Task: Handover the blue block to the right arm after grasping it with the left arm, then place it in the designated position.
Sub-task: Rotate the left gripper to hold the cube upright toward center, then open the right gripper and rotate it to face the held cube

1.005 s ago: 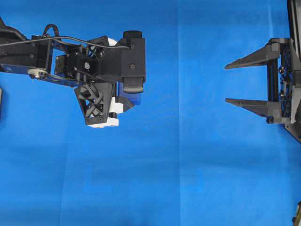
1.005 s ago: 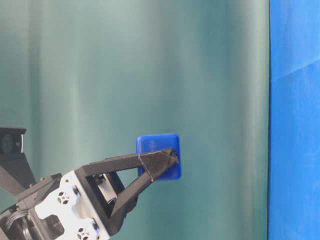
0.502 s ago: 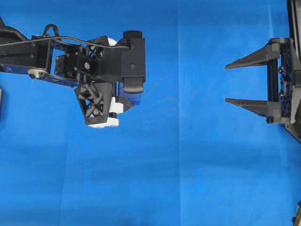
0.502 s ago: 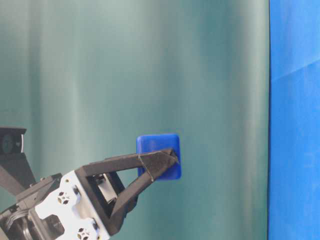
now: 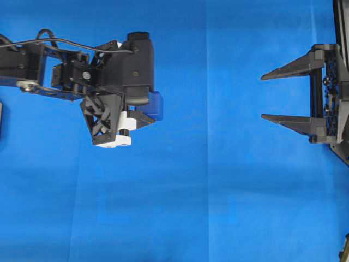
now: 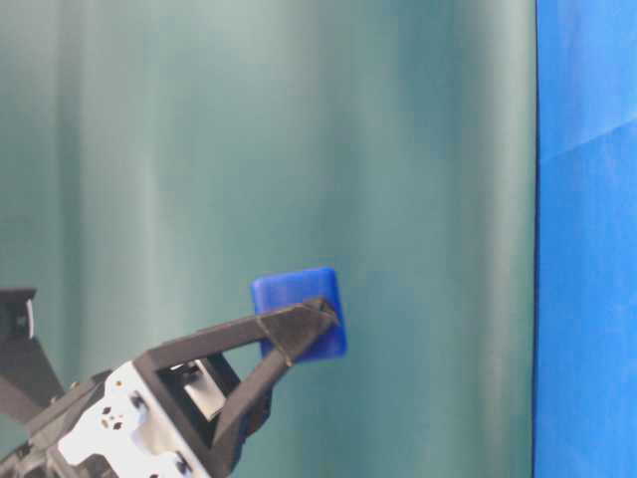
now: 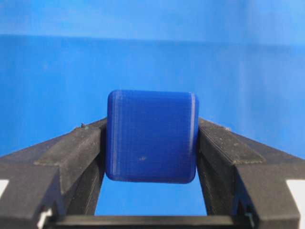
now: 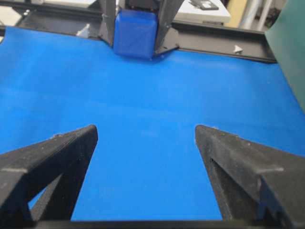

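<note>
The blue block (image 7: 151,142), a small dark-blue cube with rounded edges, is pinched between the two black fingers of my left gripper (image 7: 151,121), which is shut on its sides. In the overhead view the block (image 5: 156,105) shows just past the left wrist, lifted off the cloth, and the left gripper (image 5: 153,109) points right. The table-level view shows the block (image 6: 299,314) slightly tilted at the fingertip (image 6: 320,314). My right gripper (image 5: 262,97) waits at the right edge, open wide and holding nothing, pointing left toward the block (image 8: 135,33); a broad gap of cloth lies between them.
Blue cloth (image 5: 207,207) covers the whole table. A green backdrop (image 6: 299,149) stands behind. A black frame rail (image 8: 224,40) runs along the far side in the right wrist view. A dark object (image 5: 0,117) pokes in at the left edge.
My left arm has shifted a little to the left and up in the overhead view, carrying the block, which now sits slightly tilted. The right gripper has not moved.
</note>
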Robot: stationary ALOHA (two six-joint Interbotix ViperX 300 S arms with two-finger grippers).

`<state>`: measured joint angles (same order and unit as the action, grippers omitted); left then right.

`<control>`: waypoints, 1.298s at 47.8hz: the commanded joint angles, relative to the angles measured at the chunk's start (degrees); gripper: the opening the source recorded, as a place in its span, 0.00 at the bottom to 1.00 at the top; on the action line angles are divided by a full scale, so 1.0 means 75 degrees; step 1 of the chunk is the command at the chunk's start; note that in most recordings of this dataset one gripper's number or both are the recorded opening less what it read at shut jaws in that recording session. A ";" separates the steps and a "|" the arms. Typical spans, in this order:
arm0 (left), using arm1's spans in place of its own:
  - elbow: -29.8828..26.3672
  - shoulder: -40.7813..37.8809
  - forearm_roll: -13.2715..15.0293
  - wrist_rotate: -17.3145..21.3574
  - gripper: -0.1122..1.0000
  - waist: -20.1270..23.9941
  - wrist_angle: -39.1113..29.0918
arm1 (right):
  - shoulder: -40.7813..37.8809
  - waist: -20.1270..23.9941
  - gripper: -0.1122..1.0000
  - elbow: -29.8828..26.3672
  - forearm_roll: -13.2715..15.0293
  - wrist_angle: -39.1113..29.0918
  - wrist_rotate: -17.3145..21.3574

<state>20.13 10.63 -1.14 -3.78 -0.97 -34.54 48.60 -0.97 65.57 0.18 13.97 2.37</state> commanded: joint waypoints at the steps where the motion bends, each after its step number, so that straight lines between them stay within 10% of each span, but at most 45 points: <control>1: 0.0199 0.0422 -0.0023 0.0000 0.54 0.0012 0.0691 | -0.0023 -0.0012 0.96 -0.0187 0.0000 0.0070 0.0000; 29: 0.2754 0.1453 -0.0023 0.0047 0.54 0.0012 0.5977 | -0.0047 -0.0012 0.96 -0.0187 0.0012 0.0176 -0.0023; 62: 0.2836 0.1453 0.0012 0.0176 0.54 0.0012 0.6188 | -0.0117 -0.0012 0.96 -0.0258 0.0387 0.0281 -0.0082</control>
<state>42.01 20.57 -1.14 -2.55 -0.97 11.34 47.99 -0.97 65.57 2.02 15.56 1.93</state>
